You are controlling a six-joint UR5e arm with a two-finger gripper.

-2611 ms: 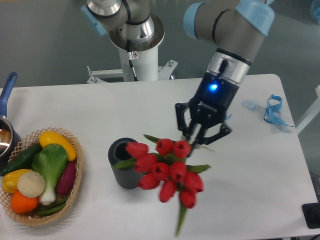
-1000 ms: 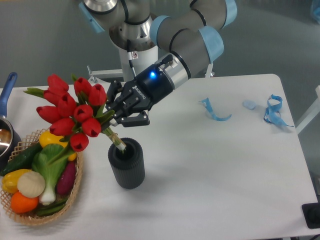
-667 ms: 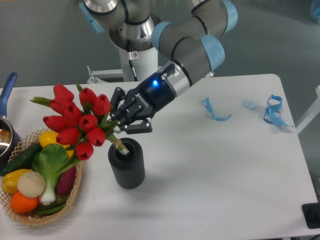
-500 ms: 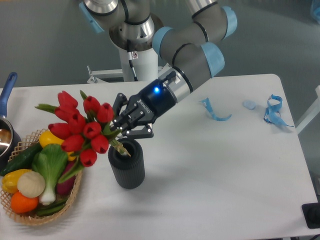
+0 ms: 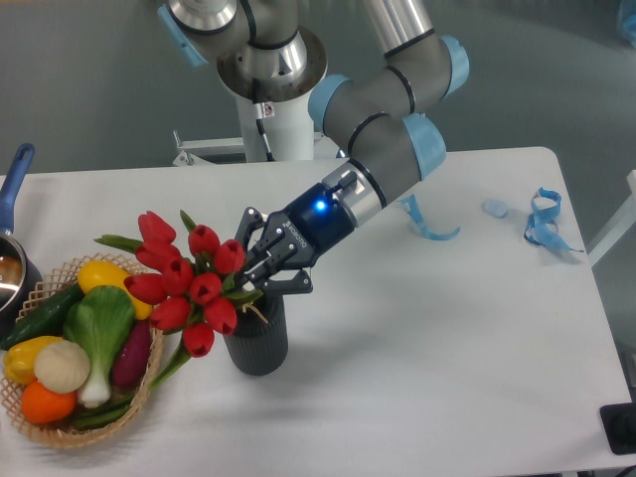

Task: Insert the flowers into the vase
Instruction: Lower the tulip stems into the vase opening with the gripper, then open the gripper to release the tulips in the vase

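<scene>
Gripper [image 5: 260, 280] clamps the flowers [image 5: 189, 286]; stems sit tilted in the vase [image 5: 257, 344].

White table [image 5: 477, 338], grey floor [image 5: 99, 79] behind

robot lab | arm pedestal [image 5: 270, 99] | white table [image 5: 457, 328] | bare grey floor [image 5: 89, 89]

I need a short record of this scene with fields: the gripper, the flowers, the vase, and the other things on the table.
gripper: closed on the flower stems, just above the vase mouth
flowers: red tulips, tilted to the left, stem ends down in the vase, heads hanging over the basket edge
vase: dark grey, ribbed, upright on the table
basket: wicker, left of the vase, holding vegetables
table: white
blue ribbon scraps: near the right edge
</scene>
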